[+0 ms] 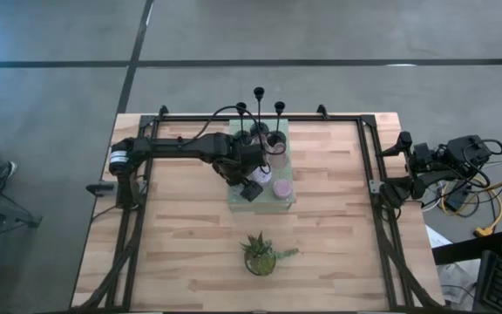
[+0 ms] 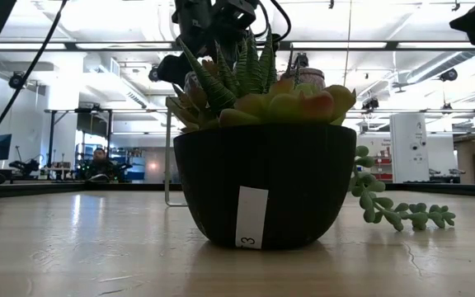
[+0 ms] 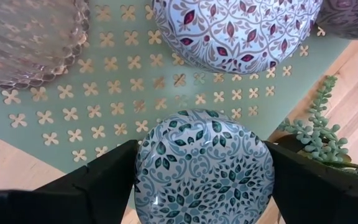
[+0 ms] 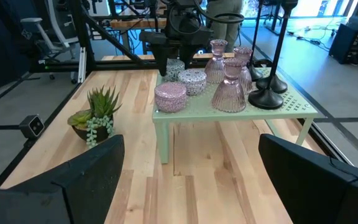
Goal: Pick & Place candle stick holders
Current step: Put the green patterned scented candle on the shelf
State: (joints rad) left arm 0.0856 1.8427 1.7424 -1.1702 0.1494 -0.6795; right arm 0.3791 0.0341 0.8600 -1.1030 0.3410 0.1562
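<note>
My left gripper (image 1: 251, 189) reaches over the near left part of the pale green perforated mat (image 1: 273, 202) and is shut on a small round cup with a teal pattern (image 3: 201, 168). A second cup with a maroon pattern (image 3: 235, 31) and a pink glass holder (image 3: 30, 37) stand on the mat (image 3: 104, 106) beyond it. Three black stemmed sticks (image 1: 258, 92) stand at the mat's far end, their round bases (image 4: 269, 93) on it. Pink glass holders (image 4: 232, 90) and one more cup (image 4: 170, 96) also rest on it. My right gripper (image 4: 191, 186) is open and empty at the table's right edge. My left gripper pinches the teal cup by its rounded sides (image 3: 146, 174) between its two fingers (image 3: 104, 180), one on either side at the widest part. The fingers come from above, pointing down. The cup sits upright over the mat's edge; whether it rests on the mat I cannot tell.
A spiky green plant in a black pot (image 1: 261, 255) stands on the wooden table near its front, and fills the low view (image 2: 258, 190). A black frame rail (image 1: 369, 166) runs along the table's sides. Bare wood lies on both sides of the mat.
</note>
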